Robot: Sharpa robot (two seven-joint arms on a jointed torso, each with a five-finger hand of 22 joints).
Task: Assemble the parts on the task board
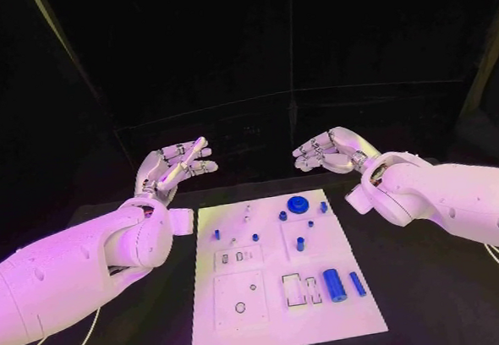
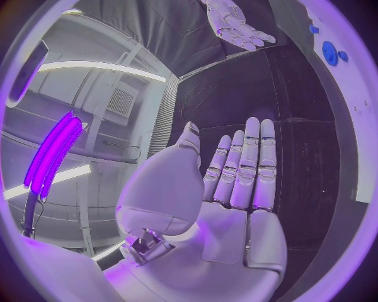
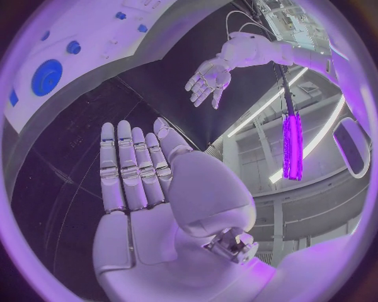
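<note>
The white task board (image 1: pixel 286 321) lies in the middle of the black table. On it sit small blue parts: a round disc (image 1: pixel 298 204) at its far end, a thick cylinder (image 1: pixel 332 283) and a thin pin (image 1: pixel 357 284) near its right edge. My left hand (image 1: pixel 174 169) hovers beyond the board's far left corner, fingers straight and apart, holding nothing; in the left wrist view the left hand (image 2: pixel 236 189) is flat and bare. My right hand (image 1: pixel 335 151) hovers beyond the far right corner, also holding nothing, and the right hand (image 3: pixel 138 182) shows flat in the right wrist view.
Several more small blue pieces (image 1: pixel 218 233) stand along the board's far half, near rectangular recesses (image 1: pixel 237 257). The blue disc (image 3: pixel 47 77) and board edge (image 3: pixel 118 50) appear in the right wrist view. Black table surface (image 1: pixel 438 303) lies on both sides of the board.
</note>
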